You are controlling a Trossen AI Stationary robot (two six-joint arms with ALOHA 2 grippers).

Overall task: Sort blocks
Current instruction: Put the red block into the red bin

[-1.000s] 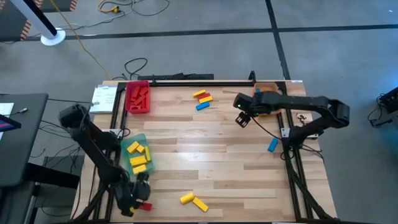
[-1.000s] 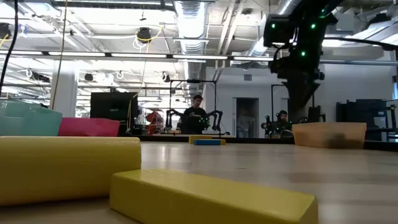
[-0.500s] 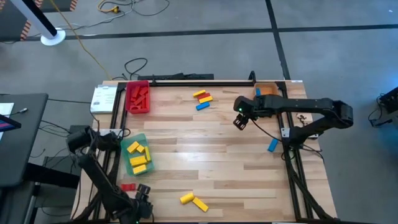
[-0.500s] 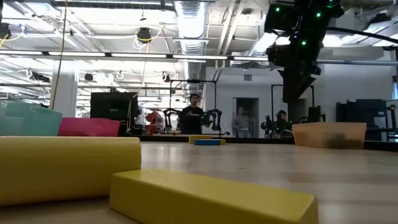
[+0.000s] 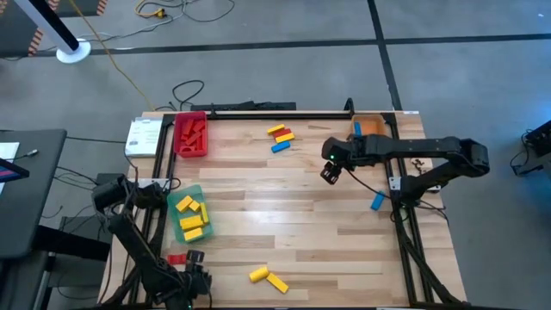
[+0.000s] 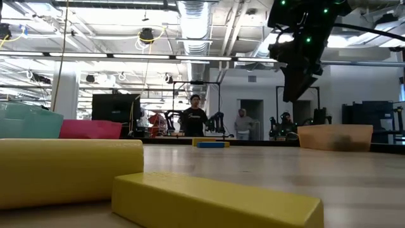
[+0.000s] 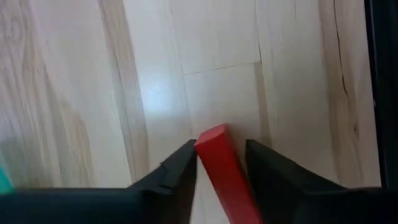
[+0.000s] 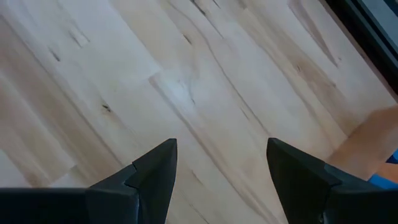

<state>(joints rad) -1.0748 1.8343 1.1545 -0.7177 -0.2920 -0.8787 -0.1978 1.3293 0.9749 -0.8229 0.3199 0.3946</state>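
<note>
Wooden table in a bright workshop, blocks scattered across it.
My left end effector sits at the table's near left corner, its fingers straddling a red block without visibly pinching it, just beside the green tray of yellow blocks. My right end effector hangs released above mid-table, holding nothing.

Red block's lower end cut off

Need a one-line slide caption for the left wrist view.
Left gripper straddles a small red rectangular block lying on the pale wooden tabletop.
</note>
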